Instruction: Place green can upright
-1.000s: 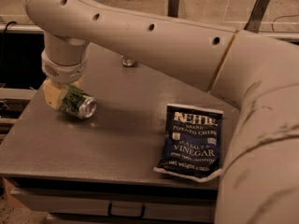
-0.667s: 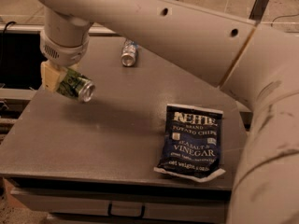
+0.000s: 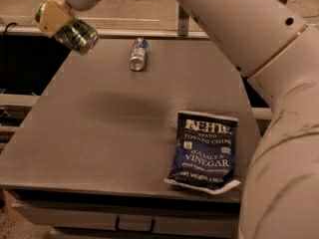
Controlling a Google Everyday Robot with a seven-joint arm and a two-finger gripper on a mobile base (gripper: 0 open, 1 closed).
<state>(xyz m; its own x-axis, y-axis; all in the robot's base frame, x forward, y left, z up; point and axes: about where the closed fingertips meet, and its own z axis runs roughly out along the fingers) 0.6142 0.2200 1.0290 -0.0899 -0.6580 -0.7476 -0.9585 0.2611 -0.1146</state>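
Note:
The green can (image 3: 79, 35) hangs in the air above the table's far left corner, tilted with its silver end pointing down to the right. My gripper (image 3: 62, 25) is shut on the can; one cream-coloured finger (image 3: 51, 16) covers its upper left side. The arm reaches in from the right across the top of the view and hides part of the back of the scene.
A silver-and-blue can (image 3: 138, 54) lies on its side near the far edge of the grey table (image 3: 99, 128). A dark blue bag of salt and vinegar chips (image 3: 204, 151) lies flat at the front right. A drawer handle (image 3: 133, 228) shows below the table's front edge.
The gripper has lifted the green can off the table's left side and carried it up and toward the far left corner. The silver-and-blue can has come into view.

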